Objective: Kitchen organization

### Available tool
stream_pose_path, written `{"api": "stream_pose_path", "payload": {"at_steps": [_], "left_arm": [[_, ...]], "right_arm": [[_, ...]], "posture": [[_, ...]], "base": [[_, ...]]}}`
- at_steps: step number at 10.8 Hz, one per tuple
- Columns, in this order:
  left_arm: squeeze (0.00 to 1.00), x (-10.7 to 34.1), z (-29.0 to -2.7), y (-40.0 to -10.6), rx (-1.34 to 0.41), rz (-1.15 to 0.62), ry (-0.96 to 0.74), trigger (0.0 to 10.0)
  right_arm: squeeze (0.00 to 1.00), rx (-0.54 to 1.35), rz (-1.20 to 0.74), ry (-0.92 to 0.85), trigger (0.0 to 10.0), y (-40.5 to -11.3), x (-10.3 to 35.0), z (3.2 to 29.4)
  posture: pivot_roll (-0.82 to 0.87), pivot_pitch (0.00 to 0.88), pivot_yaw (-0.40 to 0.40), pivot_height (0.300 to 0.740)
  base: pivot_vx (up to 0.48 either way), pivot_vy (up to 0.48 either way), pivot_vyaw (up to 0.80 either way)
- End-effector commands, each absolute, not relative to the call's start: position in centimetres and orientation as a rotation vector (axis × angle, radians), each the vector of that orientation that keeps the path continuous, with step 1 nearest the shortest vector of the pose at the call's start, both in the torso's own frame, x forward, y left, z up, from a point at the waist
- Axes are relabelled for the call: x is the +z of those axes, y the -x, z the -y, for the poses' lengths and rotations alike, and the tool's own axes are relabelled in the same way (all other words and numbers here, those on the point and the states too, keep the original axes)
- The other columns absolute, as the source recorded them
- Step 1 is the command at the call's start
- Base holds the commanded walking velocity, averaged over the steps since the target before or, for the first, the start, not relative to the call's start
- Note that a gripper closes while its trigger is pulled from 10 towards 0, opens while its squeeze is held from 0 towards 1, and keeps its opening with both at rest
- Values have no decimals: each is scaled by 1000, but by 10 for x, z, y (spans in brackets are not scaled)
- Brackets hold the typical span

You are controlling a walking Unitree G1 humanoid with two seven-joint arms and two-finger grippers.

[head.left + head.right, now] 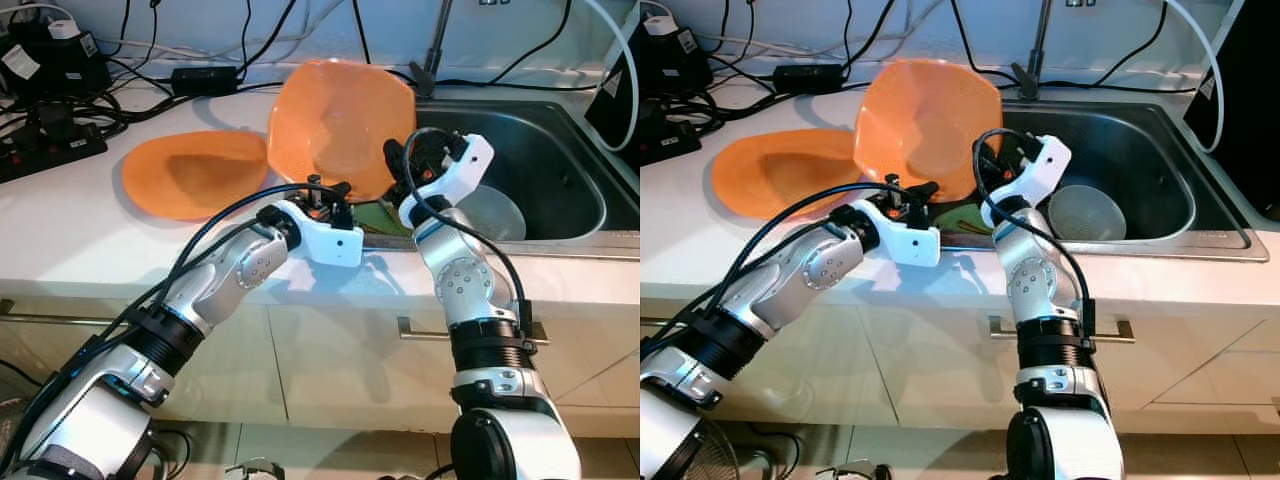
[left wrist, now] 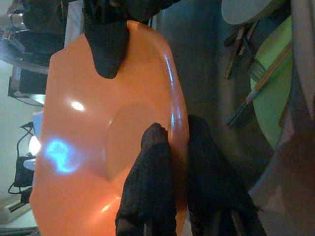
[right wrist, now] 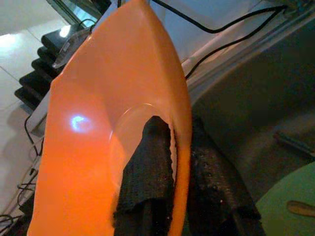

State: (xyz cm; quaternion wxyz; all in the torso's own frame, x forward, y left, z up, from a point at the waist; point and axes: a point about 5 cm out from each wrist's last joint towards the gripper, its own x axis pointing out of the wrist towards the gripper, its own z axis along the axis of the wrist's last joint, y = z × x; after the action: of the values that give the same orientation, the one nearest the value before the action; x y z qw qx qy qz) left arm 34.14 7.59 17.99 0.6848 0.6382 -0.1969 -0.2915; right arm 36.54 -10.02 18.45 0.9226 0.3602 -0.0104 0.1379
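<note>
Left eye view: we stood at a white countertop (image 1: pixel 80 230) with a stainless sink (image 1: pixel 560 170) set into it on our right, pale cabinet fronts with bar handles (image 1: pixel 420 325) below, and a tangle of black cables (image 1: pixel 60 110) and a power strip (image 1: pixel 50 155) along the wall behind. We held an orange plate (image 1: pixel 340 125) upright on edge at the sink's near-left corner, with both grippers clamped on its rim. Our left gripper (image 1: pixel 330 190) gripped the lower rim, its fingers (image 2: pixel 150 187) closed with one on each face of the plate. Our right gripper (image 1: pixel 400 165) pinched the rim from the sink side in the same manner, fingers (image 3: pixel 147 162) shut across the edge. A second orange plate (image 1: pixel 195 172) lay flat on the counter, just beside the raised one. Inside the sink sat a pale bowl (image 1: pixel 1087 212), and a green dish (image 2: pixel 278 93) with utensils (image 2: pixel 256 73) lay beneath the held plate.
</note>
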Motion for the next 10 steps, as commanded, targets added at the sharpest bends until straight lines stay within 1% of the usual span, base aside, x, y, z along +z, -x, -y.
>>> {"api": "stream_pose_path", "payload": {"at_steps": [1,2,4,7,9,10], "left_arm": [[78,194,-79,-344,-598,487,-1432,10000],[1000,195,-79,-345,-597,485,-1417,10000],[1000,196,-78,-345,-595,487,-1415,10000],[1000,198,-79,-346,-582,491,-1406,10000],[1000,199,-79,-346,-577,493,-1396,10000],[1000,199,-78,-346,-577,490,-1386,10000]], "right_arm": [[0,312,-15,-710,0,-366,182,95],[0,313,-16,-707,0,-366,182,96],[0,303,-13,-707,0,-366,182,97],[0,182,54,-756,0,-371,191,111],[0,-50,148,-817,0,-380,201,145],[0,-99,170,-821,0,-381,203,153]], "posture": [[81,0,-6,740],[77,0,-6,740],[76,0,-6,740],[73,0,-4,740],[71,0,4,740],[71,0,4,740]], "base": [[0,0,0],[0,0,0],[0,0,0],[0,0,0],[0,0,0],[0,0,0]]}}
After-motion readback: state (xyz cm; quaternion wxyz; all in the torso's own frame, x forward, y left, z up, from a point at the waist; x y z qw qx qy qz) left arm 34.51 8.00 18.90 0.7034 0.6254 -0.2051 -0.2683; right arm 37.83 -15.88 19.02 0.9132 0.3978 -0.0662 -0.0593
